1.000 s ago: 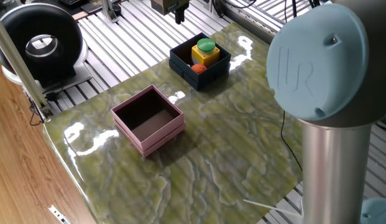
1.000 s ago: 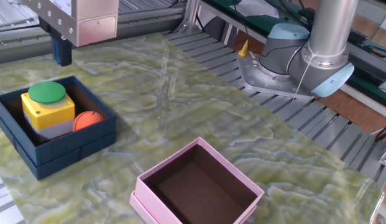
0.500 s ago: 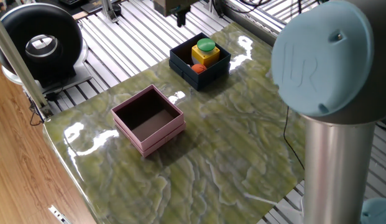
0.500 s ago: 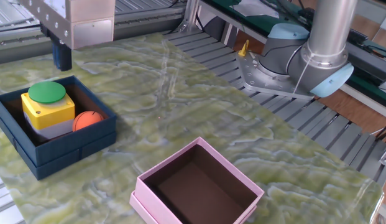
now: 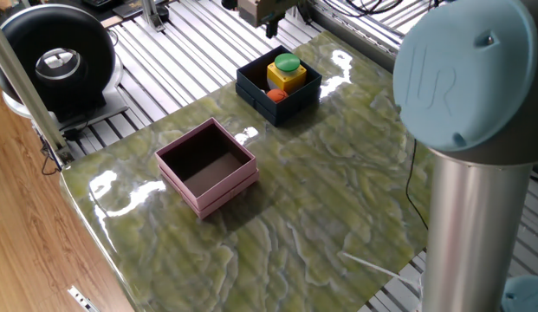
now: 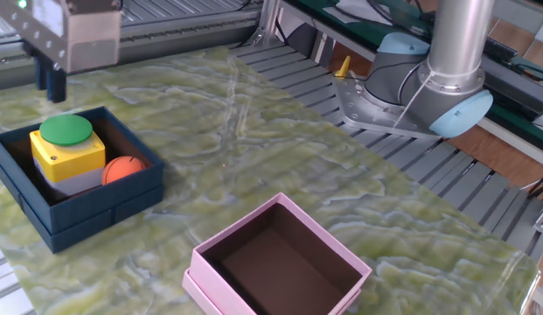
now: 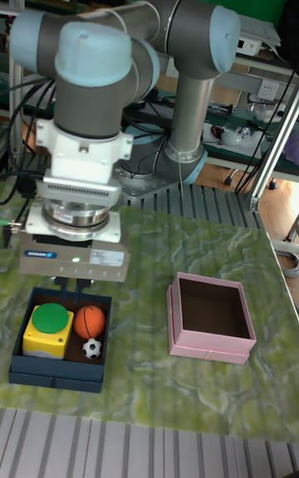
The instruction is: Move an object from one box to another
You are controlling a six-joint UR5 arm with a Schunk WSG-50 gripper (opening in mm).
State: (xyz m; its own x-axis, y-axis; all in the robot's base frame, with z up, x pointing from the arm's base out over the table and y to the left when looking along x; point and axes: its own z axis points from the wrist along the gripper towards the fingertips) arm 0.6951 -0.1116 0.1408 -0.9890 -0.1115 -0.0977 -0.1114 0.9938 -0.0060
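Note:
The dark navy box [image 6: 100, 208] sits at the far end of the green marbled table. Inside it are a yellow block with a green round top [image 6: 66, 147], an orange ball [image 6: 124, 168] and a small black-and-white ball [image 7: 92, 348]. The pale-pink box [image 6: 204, 268] stands apart from it, its dark brown inside holding nothing. My gripper [image 6: 51, 82] hangs above the back edge of the navy box, behind the yellow block. Its dark fingers stand open with nothing between them. In the tall fixed view the gripper [image 7: 70, 285] sits just over the box's rim.
A black round device [image 5: 56, 61] stands off the table's far left corner on the slatted metal frame. The arm's grey base [image 6: 402, 96] is mounted beside the table. A wooden floor edge runs along the left side.
The gripper has shifted sideways along the table's far edge and now stands over the back of the navy box. The boxes and their contents have not moved.

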